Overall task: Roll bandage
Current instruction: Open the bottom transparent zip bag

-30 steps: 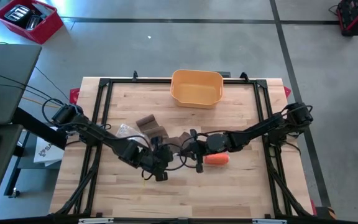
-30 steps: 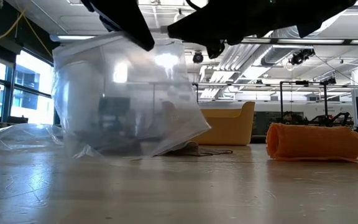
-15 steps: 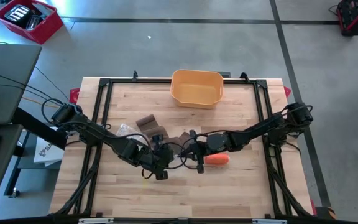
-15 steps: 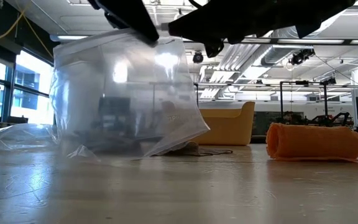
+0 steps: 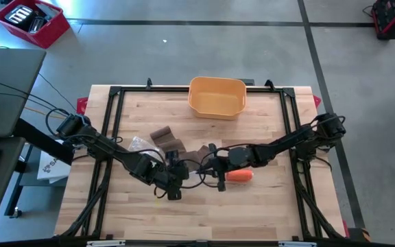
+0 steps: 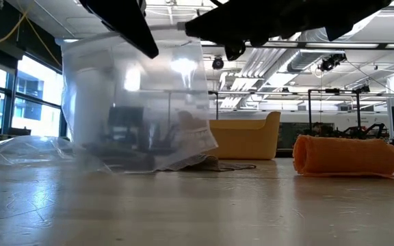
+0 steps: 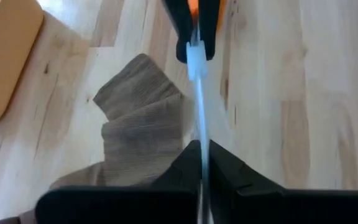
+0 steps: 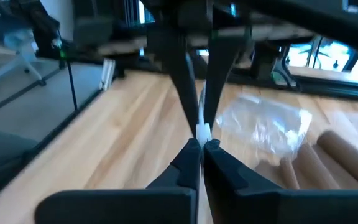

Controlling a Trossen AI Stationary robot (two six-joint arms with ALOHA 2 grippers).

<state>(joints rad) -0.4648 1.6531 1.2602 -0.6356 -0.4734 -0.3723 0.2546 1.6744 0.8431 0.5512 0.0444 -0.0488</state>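
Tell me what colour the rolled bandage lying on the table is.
Orange; the rolled bandage shows best in the low view.

We find no text, label, brand, number or sign that can be read in any of these views; the faint marks on the clear plastic bag (image 6: 135, 109) are too blurred for us to make out.

Yellow bin (image 5: 217, 97) at table's far edge; red crate (image 5: 31, 22) on floor.

Two black jointed arms with loose dark cables end in slim, matte-black two-fingered tips.
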